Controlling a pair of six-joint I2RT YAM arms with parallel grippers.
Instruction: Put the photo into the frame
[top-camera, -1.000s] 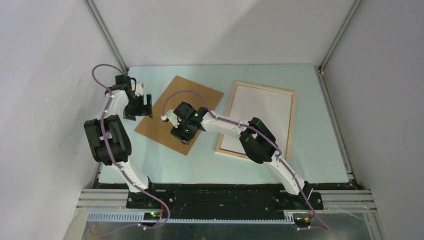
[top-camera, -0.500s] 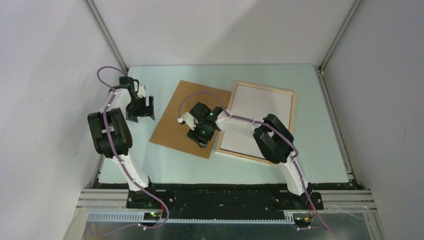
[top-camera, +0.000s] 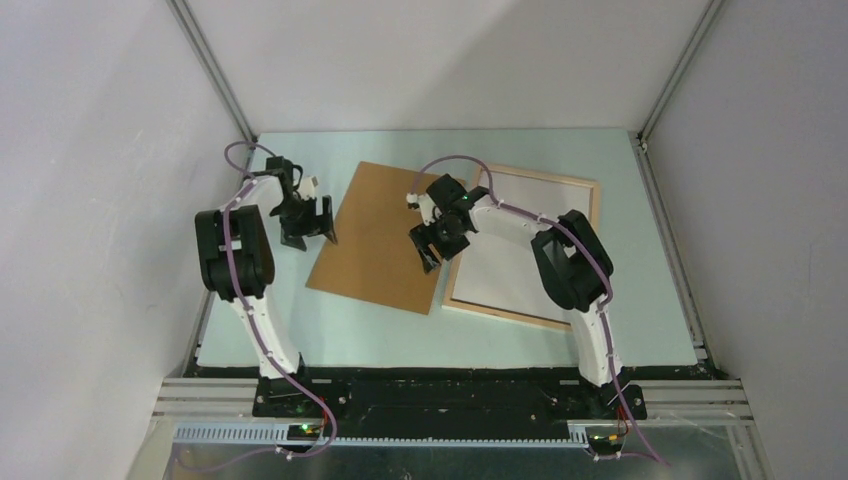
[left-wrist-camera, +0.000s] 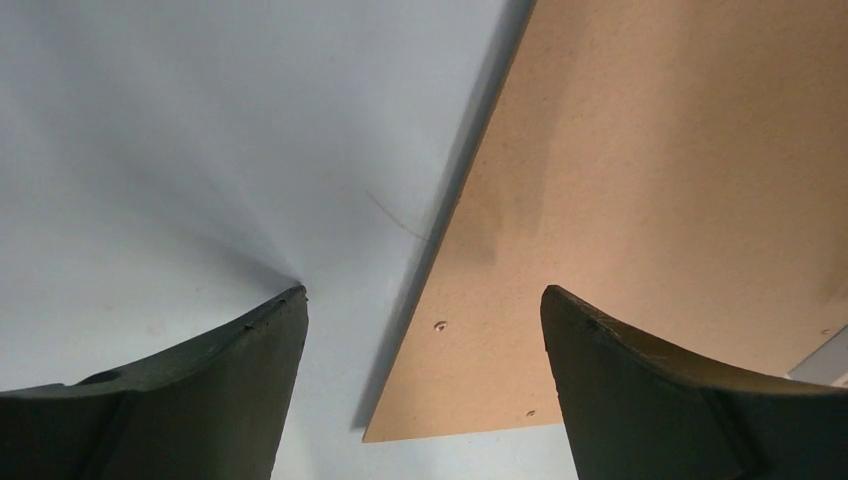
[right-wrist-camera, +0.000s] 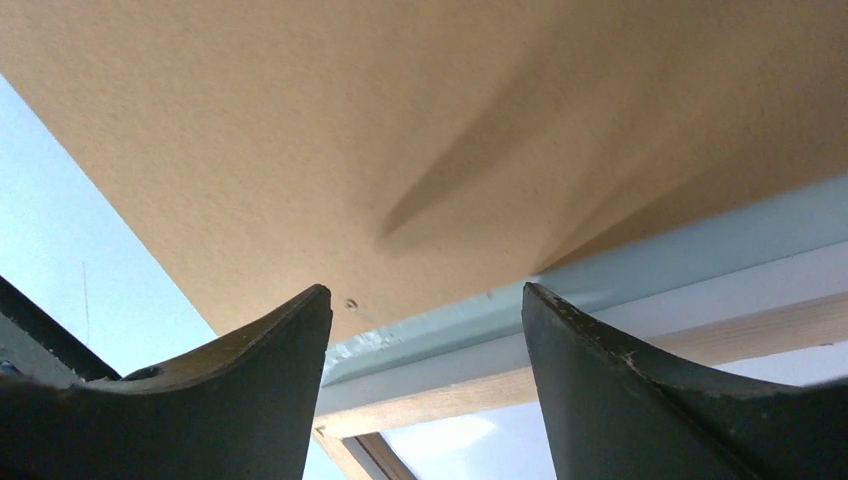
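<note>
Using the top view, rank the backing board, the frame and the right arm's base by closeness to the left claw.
1. The backing board, just right of the left claw.
2. The frame, right of the board.
3. The right arm's base, near edge, far right.

Top camera overlooks the table (top-camera: 640, 300); both wrist cameras closely face the brown board (top-camera: 380, 250).

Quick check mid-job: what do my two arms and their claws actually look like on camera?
The left arm and right arm both have slim white links with bulky black joint housings. A purple cable loops along each. The left claw and right claw each carry two dark, curved, tapering fingers with slightly scuffed edges.
</note>
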